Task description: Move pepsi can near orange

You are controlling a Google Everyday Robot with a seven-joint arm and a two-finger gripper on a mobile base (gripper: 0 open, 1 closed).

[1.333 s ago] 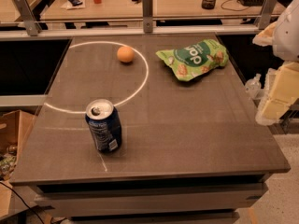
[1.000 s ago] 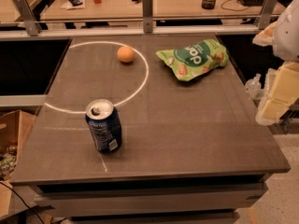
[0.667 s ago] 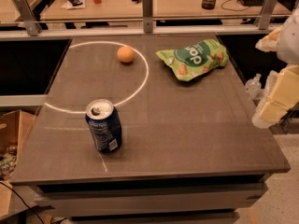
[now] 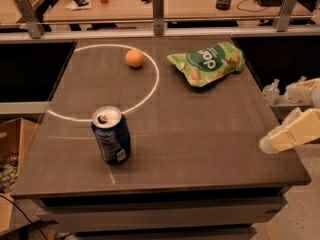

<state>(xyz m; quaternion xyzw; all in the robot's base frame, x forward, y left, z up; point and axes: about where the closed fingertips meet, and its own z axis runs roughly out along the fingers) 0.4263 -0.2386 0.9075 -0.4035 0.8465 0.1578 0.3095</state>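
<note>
The pepsi can (image 4: 111, 135), dark blue with a silver top and pull tab, stands upright near the front left of the dark table (image 4: 200, 134). The orange (image 4: 134, 58) lies at the far side of the table, inside a white circle line, well apart from the can. My gripper (image 4: 290, 133), cream-coloured, hangs at the table's right edge, far to the right of the can and holding nothing that I can see.
A green snack bag (image 4: 207, 63) lies at the far right of the table, right of the orange. A rail with metal posts (image 4: 158, 11) runs behind the table. A cardboard box (image 4: 10, 149) stands on the floor at the left.
My arm has dropped lower at the right edge; its upper part has left the view. The can, the orange and the bag have not moved.
</note>
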